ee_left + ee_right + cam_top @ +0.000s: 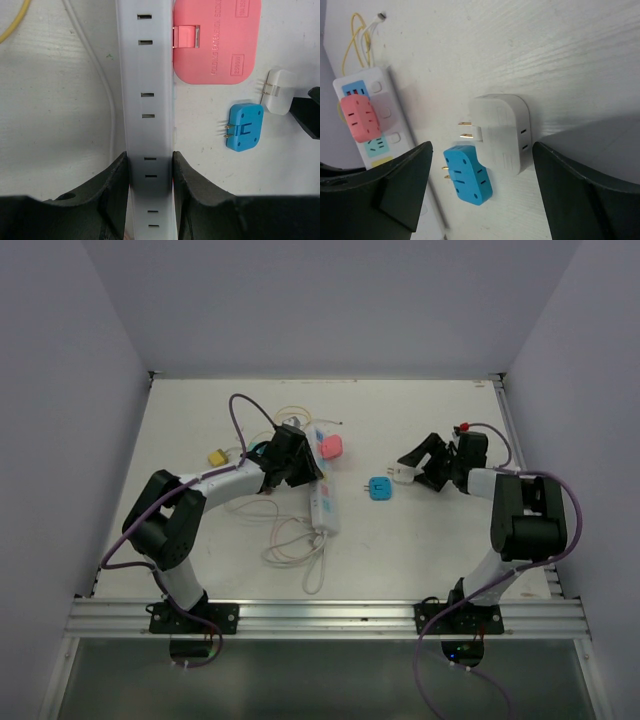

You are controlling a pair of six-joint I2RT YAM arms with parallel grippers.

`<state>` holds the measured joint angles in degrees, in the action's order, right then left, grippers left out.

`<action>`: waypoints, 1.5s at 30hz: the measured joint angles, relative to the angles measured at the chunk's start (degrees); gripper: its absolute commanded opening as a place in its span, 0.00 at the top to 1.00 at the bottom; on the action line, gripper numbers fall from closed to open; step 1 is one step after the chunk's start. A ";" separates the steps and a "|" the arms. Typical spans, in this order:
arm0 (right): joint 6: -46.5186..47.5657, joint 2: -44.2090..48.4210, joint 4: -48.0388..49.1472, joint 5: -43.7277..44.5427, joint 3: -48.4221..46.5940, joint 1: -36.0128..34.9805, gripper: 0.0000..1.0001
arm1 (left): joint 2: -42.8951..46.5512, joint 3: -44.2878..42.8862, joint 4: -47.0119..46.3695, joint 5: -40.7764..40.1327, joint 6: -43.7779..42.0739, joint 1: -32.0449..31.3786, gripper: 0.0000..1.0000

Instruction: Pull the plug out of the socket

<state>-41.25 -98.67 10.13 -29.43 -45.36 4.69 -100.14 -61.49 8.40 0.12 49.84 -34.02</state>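
The socket, a long white power strip (326, 502), lies at centre left, its thin white cord (292, 543) coiled in front of it. My left gripper (296, 468) is shut across the strip's body (148, 100), one finger on each side. A pink plug (331, 446) sits in the strip near its far end and also shows in the left wrist view (215, 45). A blue plug (380, 489) and a white plug (403, 476) lie loose on the table. My right gripper (481, 150) is open wide around the white plug (502, 132), not touching it, with the blue plug (467, 175) beside it.
A yellow piece (217, 456) and a teal piece (258, 450) lie left of the strip. A thin yellow cable (290, 412) loops behind it. Grey walls close in the table on three sides, and a metal rail (330, 615) runs along the near edge.
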 measured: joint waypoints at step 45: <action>-7.58 -10.56 1.64 1.36 -20.09 -22.73 0.24 | -0.04 0.20 -0.24 1.38 -0.13 -0.17 1.00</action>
<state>-48.84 -109.23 11.77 -28.08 -65.45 -18.04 -100.18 -61.30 8.16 1.50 49.71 -34.20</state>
